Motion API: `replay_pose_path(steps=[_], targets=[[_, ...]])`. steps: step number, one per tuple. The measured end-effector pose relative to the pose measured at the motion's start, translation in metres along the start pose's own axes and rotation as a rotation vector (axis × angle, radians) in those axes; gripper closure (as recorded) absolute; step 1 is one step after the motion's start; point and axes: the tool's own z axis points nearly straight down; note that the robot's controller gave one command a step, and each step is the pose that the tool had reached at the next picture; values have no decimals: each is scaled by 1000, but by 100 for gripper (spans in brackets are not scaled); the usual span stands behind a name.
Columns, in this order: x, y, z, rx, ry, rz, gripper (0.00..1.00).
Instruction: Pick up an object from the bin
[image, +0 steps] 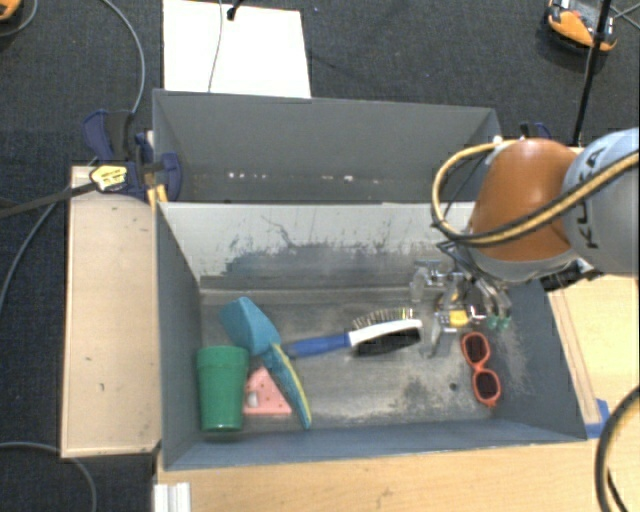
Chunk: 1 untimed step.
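**Item 1. My gripper** (452, 318). Low over the floor of the bin (330, 240), just beside the right end of the brush's head. I cannot tell whether my jaws are spread or pressed together. I see nothing between them.

**Item 2. Brush** (385, 335). White head, black bristles, blue handle. It lies flat on the floor, with the handle running left, away from me. This is the landmark for the entries below.

**Item 3. Red sunglasses** (480, 368). Right of the brush's head and a little toward the front wall, close by me.

**Item 4. Teal scoop-like piece with a yellow edge** (250, 325). At the far tip of the brush's handle.

**Item 5. Pink triangular piece** (262, 393). Left of the brush and nearer the front, tucked against the teal piece.

**Item 6. Green cup** (222, 385). Farthest left of the brush, just beside the pink piece.

**Status.** Every item lies in the bin and none is lifted. I judge the approach largely made, with the brush's head and the sunglasses the likeliest picks. Gripping and raising remain.
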Motion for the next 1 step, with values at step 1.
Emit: replay_pose_path(steps=[1], targets=[[-2,0,-5,0,-8,-1,0]])
